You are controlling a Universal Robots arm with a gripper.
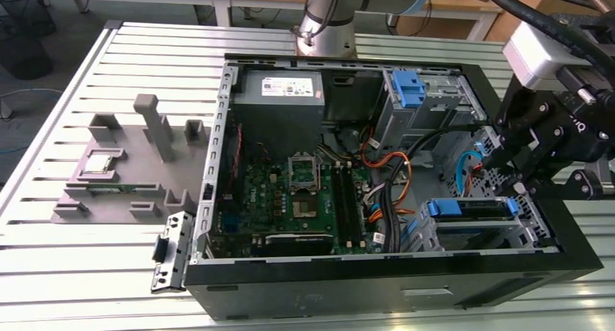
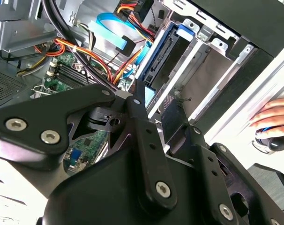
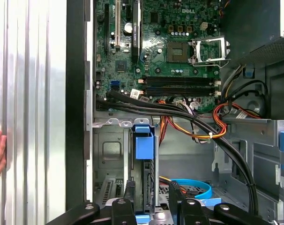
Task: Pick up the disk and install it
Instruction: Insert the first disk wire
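Open computer case (image 1: pixel 384 270) lying on its side on a slatted metal table (image 1: pixel 96 273), seen in the exterior view with the arm reaching in from the exterior view's right. The disk (image 1: pixel 469 209) – drive in its blue carrier – sits on edge in the drive bay at the case's near corner on that side, with blue plastic visible at both ends. The gripper (image 1: pixel 511 183) hangs directly over the disk's end nearest the case wall.

In the first wrist view the two black fingers (image 3: pixel 128 194) stand spread, one to each side of the slot that holds the disk, and the carrier's blue tab lies beyond them. The claw is released: a clear gap shows between the fingers in both wrist views. Whether either pad touches the carrier cannot be told.

Beyond the bay lie the green motherboard (image 1: pixel 298 194), a bundle of orange and black cables (image 1: pixel 389 165) and a flat light-blue cable (image 3: pixel 193 185). At the far side of the case are the grey power-supply box (image 1: pixel 279 86) and a bare blue bracket (image 1: pixel 408 86) in the upper bay. A grey parts fixture (image 1: pixel 125 165) stands on the table to the exterior view's left. A person's hand (image 2: pixel 275 115) rests on the table just outside the case wall – apart from the gripper.
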